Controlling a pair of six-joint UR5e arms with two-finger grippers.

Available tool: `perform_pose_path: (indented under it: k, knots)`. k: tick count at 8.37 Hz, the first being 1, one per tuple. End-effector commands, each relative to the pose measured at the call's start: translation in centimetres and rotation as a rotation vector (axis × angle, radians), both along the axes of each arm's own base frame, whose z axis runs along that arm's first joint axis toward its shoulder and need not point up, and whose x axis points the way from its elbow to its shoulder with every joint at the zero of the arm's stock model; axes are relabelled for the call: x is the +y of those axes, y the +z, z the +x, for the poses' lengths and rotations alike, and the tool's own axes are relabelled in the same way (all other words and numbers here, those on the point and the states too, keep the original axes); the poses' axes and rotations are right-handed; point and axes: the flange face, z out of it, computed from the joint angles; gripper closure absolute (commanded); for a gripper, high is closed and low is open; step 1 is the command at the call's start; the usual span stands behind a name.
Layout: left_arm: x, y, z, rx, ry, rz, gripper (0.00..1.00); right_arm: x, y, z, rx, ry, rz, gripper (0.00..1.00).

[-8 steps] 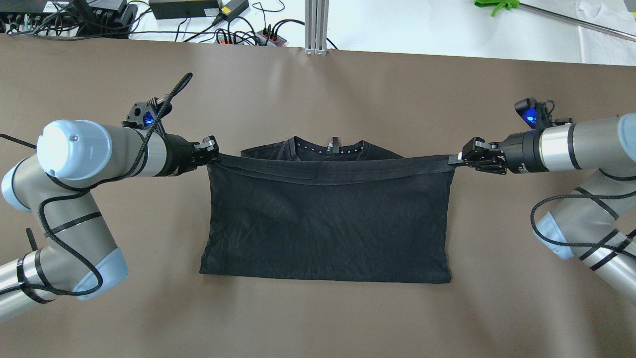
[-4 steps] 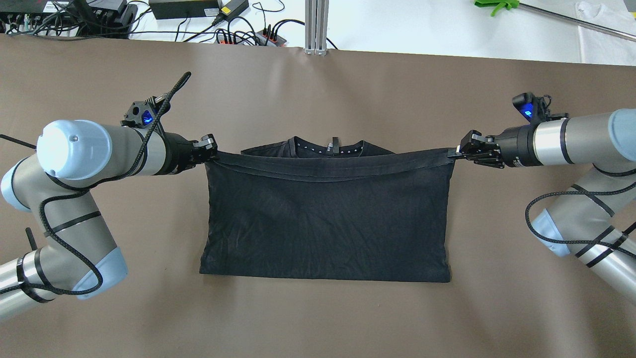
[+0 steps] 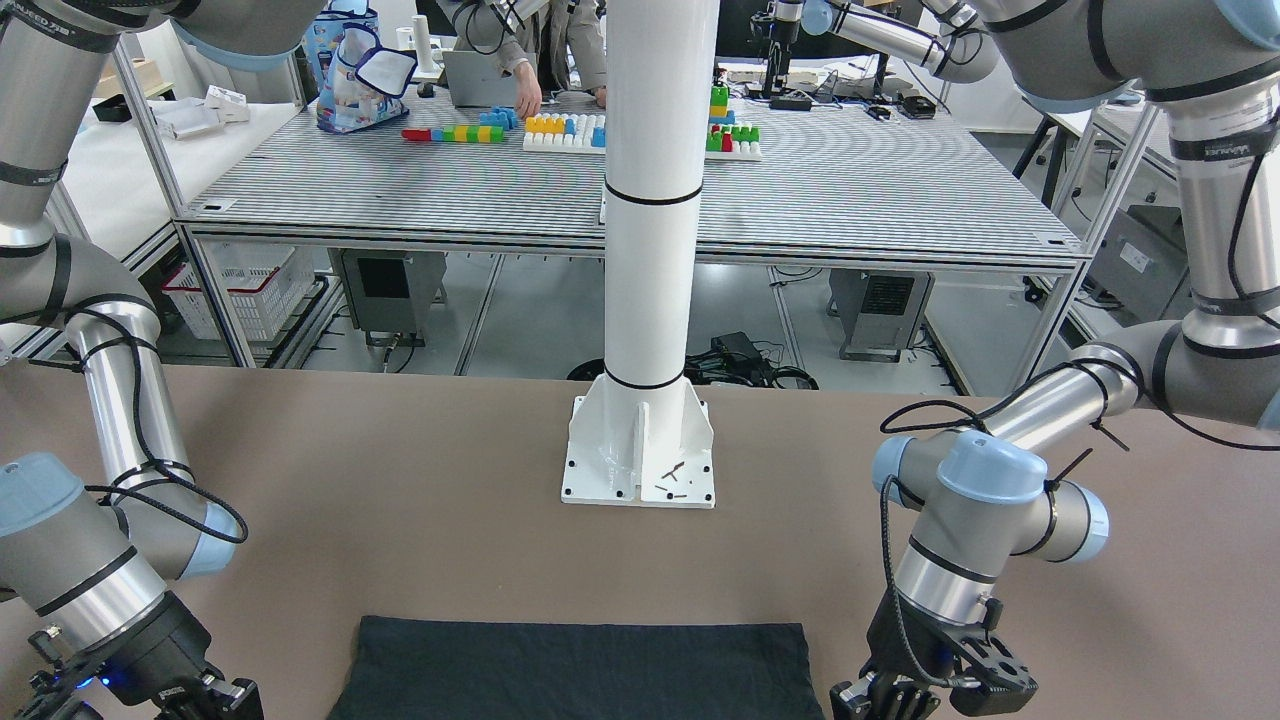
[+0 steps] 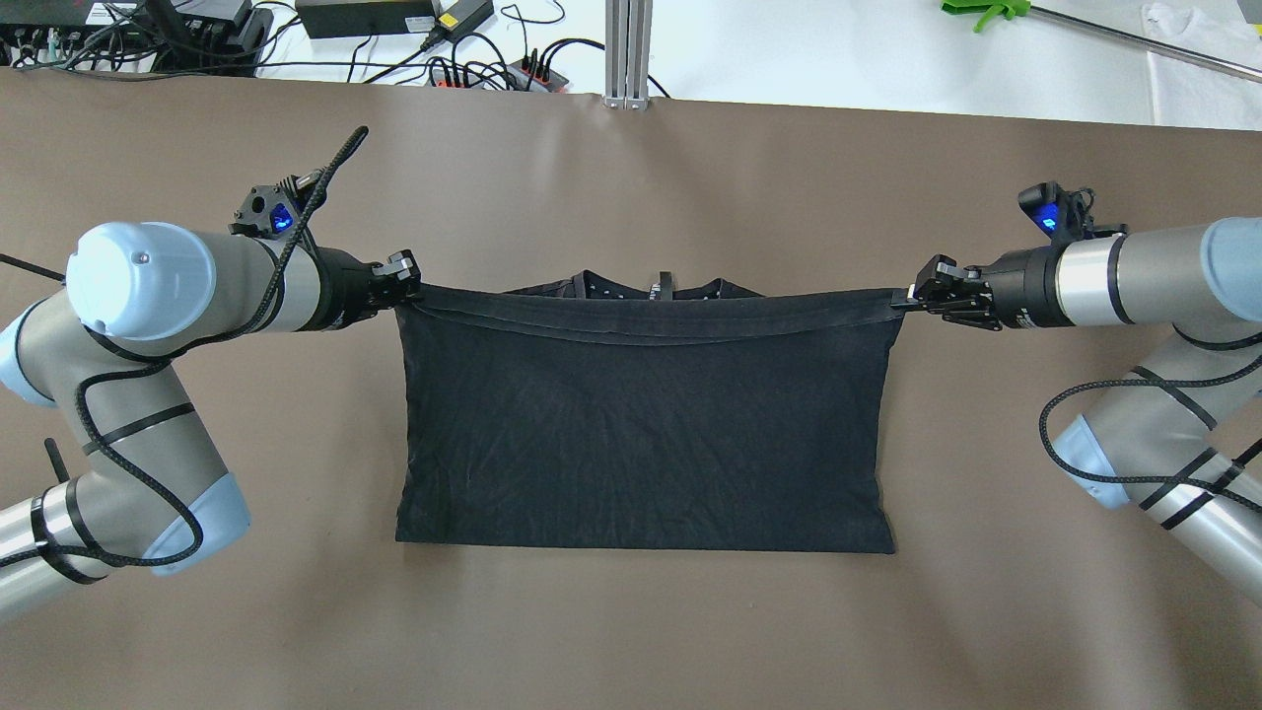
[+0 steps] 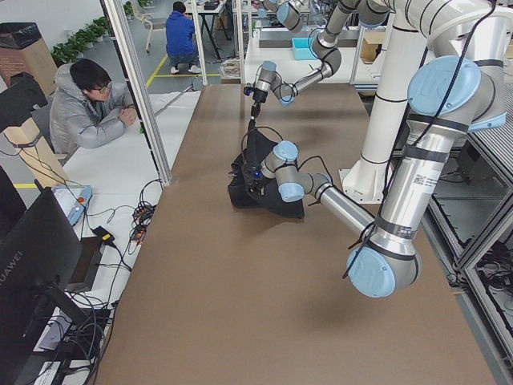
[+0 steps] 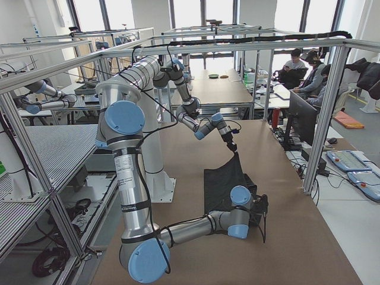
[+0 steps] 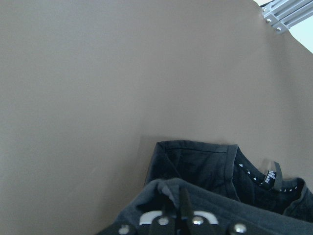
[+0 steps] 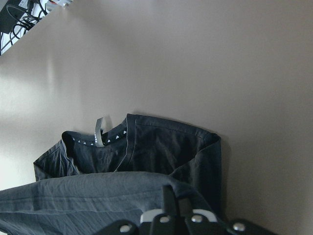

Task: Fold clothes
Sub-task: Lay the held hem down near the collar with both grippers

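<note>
The clothes [image 4: 641, 424] are one black garment lying on the brown table [image 4: 641, 631], with its near fold flat. Its upper layer is lifted and stretched taut between both grippers. My left gripper [image 4: 406, 287] is shut on the left corner of the raised hem, and my right gripper [image 4: 903, 299] is shut on the right corner. The collar [image 4: 656, 288] peeks out just beyond the raised hem. In the left wrist view the fingers [image 7: 183, 208] pinch bunched fabric, with the collar [image 7: 266, 178] ahead. The right wrist view shows the same: the gripper [image 8: 171, 203] holds the cloth above the collar [image 8: 100, 134].
Cables and power strips [image 4: 473, 69] and an aluminium post [image 4: 628, 49] line the table's far edge. The white pole's base plate [image 3: 640, 450] stands on the robot's side, behind the clothes [image 3: 580, 670]. A seated person [image 5: 88, 104] is beyond the far edge.
Both grippers have carried the raised hem farther from the robot, over the collar. Less of the collar and shoulders shows now. The near fold has stayed in place.
</note>
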Motion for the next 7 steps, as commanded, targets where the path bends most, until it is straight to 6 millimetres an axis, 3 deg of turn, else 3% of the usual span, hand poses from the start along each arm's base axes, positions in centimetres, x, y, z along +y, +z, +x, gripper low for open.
perform_pose_path:
  k: [1, 4, 7]
  knots:
    - [-0.8, 0.8, -0.1, -0.018, -0.006, -0.003, 1.00, -0.8, 1.8, -0.5, 0.024, 0.016, -0.023, 1.00]
    - [-1.2, 1.3, 0.0, -0.034, -0.004, -0.001, 1.00, -1.1, 2.8, -0.5, 0.045, 0.013, -0.016, 1.00]
    - [-1.3, -0.6, 0.3, -0.002, -0.005, 0.006, 1.00, -1.9, -0.5, -1.2, 0.007, 0.016, 0.008, 1.00]
